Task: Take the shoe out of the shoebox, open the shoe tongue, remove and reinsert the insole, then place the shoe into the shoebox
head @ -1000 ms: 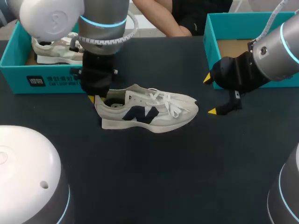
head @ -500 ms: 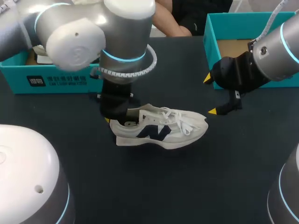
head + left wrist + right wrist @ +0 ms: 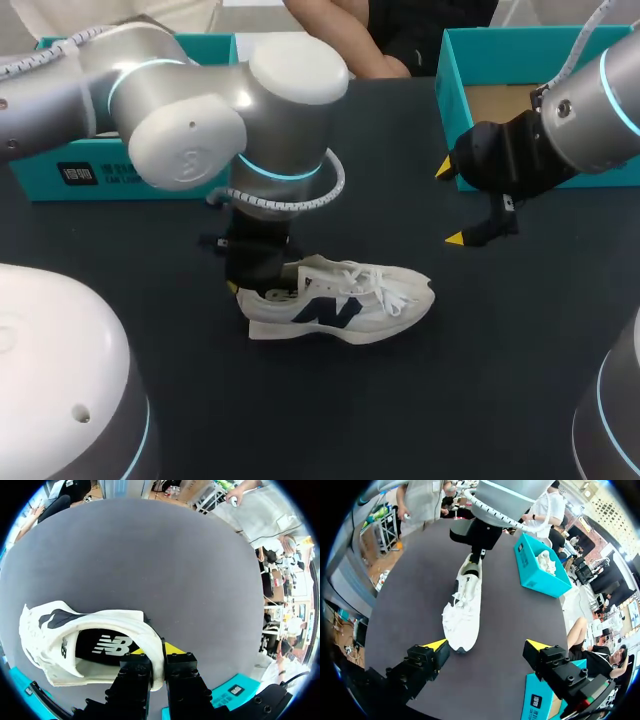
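Observation:
A white shoe with a dark side logo lies on its sole on the black table, toe pointing right. My left gripper comes down at the heel and is shut on the heel collar. In the left wrist view the collar of the shoe is pinched between the fingers of the left gripper, and the dark insole shows inside. My right gripper hangs open to the right of the shoe, holding nothing. From the right gripper the shoe lies ahead, toe nearest.
A teal shoebox stands at the back left, mostly behind my left arm; the right wrist view shows another white shoe inside this box. A second teal box stands at the back right beside my right gripper.
My left gripper has carried the shoe by its heel to the right and toward the table's front. The right arm has not moved.

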Tool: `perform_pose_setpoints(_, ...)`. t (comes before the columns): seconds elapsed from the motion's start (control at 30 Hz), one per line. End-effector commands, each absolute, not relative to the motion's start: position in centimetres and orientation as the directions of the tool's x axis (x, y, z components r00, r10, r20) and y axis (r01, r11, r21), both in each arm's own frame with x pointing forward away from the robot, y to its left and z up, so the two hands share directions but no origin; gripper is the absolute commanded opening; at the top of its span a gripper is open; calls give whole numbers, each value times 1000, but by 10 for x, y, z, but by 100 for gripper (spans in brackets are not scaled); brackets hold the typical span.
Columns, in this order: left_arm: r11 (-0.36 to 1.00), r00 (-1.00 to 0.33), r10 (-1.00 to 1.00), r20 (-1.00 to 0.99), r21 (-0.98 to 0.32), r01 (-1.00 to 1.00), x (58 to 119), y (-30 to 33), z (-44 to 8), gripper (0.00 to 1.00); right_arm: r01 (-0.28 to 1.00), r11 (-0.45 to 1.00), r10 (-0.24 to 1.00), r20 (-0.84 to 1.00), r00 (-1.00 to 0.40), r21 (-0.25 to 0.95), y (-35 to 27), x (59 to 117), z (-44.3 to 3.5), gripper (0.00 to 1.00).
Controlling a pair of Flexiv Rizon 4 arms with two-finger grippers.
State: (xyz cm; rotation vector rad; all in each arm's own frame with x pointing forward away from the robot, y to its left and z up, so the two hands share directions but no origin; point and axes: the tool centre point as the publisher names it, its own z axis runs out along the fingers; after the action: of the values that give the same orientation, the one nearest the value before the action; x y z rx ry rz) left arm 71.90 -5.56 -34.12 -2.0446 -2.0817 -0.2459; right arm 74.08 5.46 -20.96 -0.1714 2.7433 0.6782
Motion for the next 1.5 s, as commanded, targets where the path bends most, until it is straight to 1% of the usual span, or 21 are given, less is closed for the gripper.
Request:
perform_pose_setpoints(0.03, 29, -17, 959, 282, -39, 999, 720, -60, -349, 0, -186, 882, -40, -326, -945, 433, 55, 740, -211, 100)
perform_pose_setpoints(0.37, 50, -28, 951, 309, -62, 997, 717, -63, -357, 0, -186, 882, -40, -326, -945, 433, 55, 740, -211, 100)
perform_pose_setpoints(0.4, 50, -29, 950, 310, -63, 997, 717, -63, -357, 12, -186, 882, -40, -326, -945, 433, 55, 740, -211, 100)
perform_pose_setpoints(0.43, 50, -28, 950, 310, -65, 997, 716, -63, -357, 28, -186, 882, -40, -326, -945, 433, 55, 740, -211, 100)
perform_pose_setpoints(0.47, 49, -26, 951, 309, -69, 996, 716, -63, -357, 37, -186, 882, -40, -326, -945, 433, 55, 740, -211, 100)
perform_pose_setpoints(0.53, 48, -24, 952, 304, -72, 996, 714, -64, -356, 72, -186, 882, -40, -326, -945, 433, 55, 740, -211, 100)
perform_pose_setpoints(0.57, 49, -25, 955, 297, -72, 996, 714, -63, -353, 78, -186, 882, -40, -326, -945, 433, 55, 740, -211, 100)
perform_pose_setpoints(0.63, 50, -29, 962, 273, -70, 996, 713, -63, -348, 100, -186, 882, -40, -326, -945, 433, 55, 740, -211, 100)
perform_pose_setpoints(0.83, 81, -72, 982, 173, -44, 996, 710, -60, -322, 100, -186, 882, -40, -326, -945, 433, 55, 740, -211, 100)
perform_pose_setpoints(0.97, 184, -183, 982, 55, -11, 983, 707, -49, -301, 98, -186, 882, -40, -326, -945, 433, 55, 740, -211, 100)
perform_pose_setpoints(1.0, 240, -241, 971, -3, -31, 970, 707, -43, -295, 98, -186, 882, -40, -326, -945, 433, 55, 740, -211, 100)
perform_pose_setpoints(1.07, 292, -296, 952, -74, -57, 955, 707, -34, -287, 100, -186, 882, -40, -326, -945, 433, 55, 740, -211, 100)
perform_pose_setpoints(1.17, 377, -410, 885, -219, -179, 909, 704, -18, -273, 100, -186, 882, -40, -326, -945, 433, 55, 740, -211, 100)
perform_pose_setpoints(1.2, 356, -399, 887, -232, -208, 911, 704, -16, -271, 100, -186, 882, -40, -326, -945, 433, 55, 740, -211, 100)
perform_pose_setpoints(1.5, 356, -399, 887, -232, -208, 911, 704, -16, -271, 100, -186, 882, -40, -326, -945, 433, 55, 740, -211, 100)
